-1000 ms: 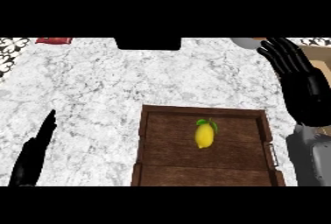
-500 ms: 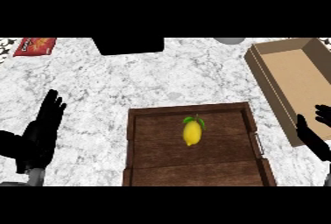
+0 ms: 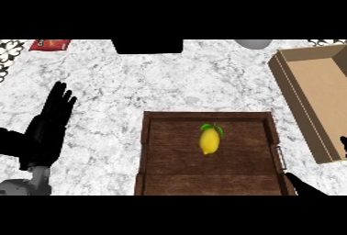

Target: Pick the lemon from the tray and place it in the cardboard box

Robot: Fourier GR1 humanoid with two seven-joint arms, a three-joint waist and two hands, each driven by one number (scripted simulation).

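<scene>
Your lemon (image 3: 209, 140) lies untouched mid-tray (image 3: 155, 151), but the cardboard box (image 3: 298, 92) is partly in sight at right, so the drop spot is known, your left hand (image 3: 51, 121) resting open on the marbled surface (image 3: 169, 82), your right hand (image 3: 305, 187) unreadable.

A dark, grainy wooden tray (image 3: 156, 151) is sitting on the white, grey-veined marble counter (image 3: 169, 82); the cardboard box (image 3: 308, 87) at its right edge is looking matt brown.
</scene>
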